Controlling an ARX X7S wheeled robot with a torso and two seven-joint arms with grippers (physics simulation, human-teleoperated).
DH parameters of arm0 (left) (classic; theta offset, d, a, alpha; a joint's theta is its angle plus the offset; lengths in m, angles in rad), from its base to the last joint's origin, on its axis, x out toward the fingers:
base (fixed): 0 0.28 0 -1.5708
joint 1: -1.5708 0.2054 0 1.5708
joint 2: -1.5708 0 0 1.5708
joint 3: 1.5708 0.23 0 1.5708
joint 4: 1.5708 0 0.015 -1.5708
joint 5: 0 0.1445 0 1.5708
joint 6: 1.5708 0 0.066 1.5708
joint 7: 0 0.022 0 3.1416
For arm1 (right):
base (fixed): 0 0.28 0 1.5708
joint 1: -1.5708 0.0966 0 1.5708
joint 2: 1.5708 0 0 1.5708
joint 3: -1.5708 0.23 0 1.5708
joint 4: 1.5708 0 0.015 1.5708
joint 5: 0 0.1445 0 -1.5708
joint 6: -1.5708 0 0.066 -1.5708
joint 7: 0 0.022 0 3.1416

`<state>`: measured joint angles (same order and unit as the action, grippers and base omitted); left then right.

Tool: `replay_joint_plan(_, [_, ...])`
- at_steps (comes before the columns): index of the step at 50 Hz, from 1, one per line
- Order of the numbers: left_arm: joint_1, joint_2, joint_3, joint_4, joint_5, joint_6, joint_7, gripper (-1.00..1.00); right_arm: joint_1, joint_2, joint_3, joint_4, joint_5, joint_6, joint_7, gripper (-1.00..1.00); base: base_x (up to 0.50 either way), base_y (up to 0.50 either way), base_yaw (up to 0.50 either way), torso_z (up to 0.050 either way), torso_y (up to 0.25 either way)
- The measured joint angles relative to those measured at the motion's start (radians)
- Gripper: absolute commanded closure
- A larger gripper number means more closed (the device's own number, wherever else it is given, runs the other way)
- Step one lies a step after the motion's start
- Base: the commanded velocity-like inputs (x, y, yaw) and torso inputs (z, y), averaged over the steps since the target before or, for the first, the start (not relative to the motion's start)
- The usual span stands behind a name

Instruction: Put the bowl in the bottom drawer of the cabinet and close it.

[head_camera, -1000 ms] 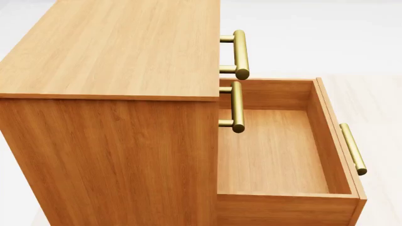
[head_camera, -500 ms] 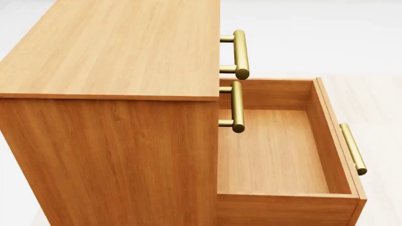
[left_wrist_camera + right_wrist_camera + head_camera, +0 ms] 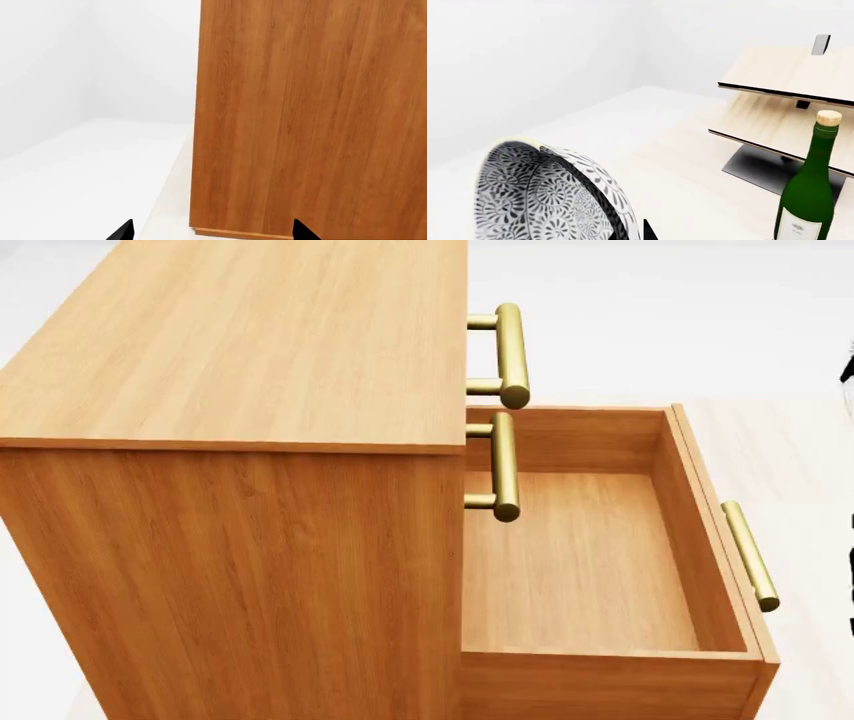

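Note:
The honey-brown cabinet (image 3: 240,360) fills the head view. Its bottom drawer (image 3: 587,570) is pulled out, with its wooden floor bare and a brass handle (image 3: 750,555) on its front. The bowl (image 3: 540,197), white with a grey-blue floral pattern, shows clearly only in the right wrist view. It is tilted on edge, with my right gripper (image 3: 630,232) shut on its wall. Dark slivers (image 3: 850,370) show at the head view's right edge. My left gripper (image 3: 212,232) is open, its tips facing the cabinet's side panel (image 3: 307,115) with nothing between them.
The two upper drawers are shut, and their brass handles (image 3: 510,355) (image 3: 505,468) stick out over the open drawer's back. In the right wrist view a green wine bottle (image 3: 807,195) with a cork stands in front of a pale slanted wooden rack (image 3: 787,95).
Dark slivers have come into the head view at its right edge. The cabinet and the open drawer have not moved.

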<state>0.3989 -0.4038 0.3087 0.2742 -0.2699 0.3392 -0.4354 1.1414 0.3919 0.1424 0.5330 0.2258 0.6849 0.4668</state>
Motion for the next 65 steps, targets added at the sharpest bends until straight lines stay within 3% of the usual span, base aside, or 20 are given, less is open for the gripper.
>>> replay_joint_plan(17, [-0.002,-0.001,0.003,-0.015,-0.003,0.015,0.002,-1.0,0.261,-0.053,-0.064,0.514,-0.045,-0.244,-0.073,1.0,0.0,0.0,0.0,0.0,0.001])
replay_joint_plan(25, [-0.002,-0.002,0.004,-0.017,-0.004,0.018,0.001,-1.0,0.346,-0.086,-0.046,0.664,-0.073,-0.278,-0.097,1.0,0.0,0.0,0.0,0.0,0.0])
replay_joint_plan(40, [-0.002,-0.004,0.006,-0.012,-0.001,0.015,-0.006,-1.0,0.41,-0.135,0.02,0.761,-0.16,-0.211,-0.148,1.0,0.0,0.0,0.0,0.0,0.0])
replay_joint_plan(65, [-0.007,-0.008,0.012,-0.015,-0.002,0.014,-0.01,-1.0,0.431,-0.173,0.01,0.776,-0.217,-0.047,-0.328,1.0,0.0,0.0,0.0,0.0,0.0])
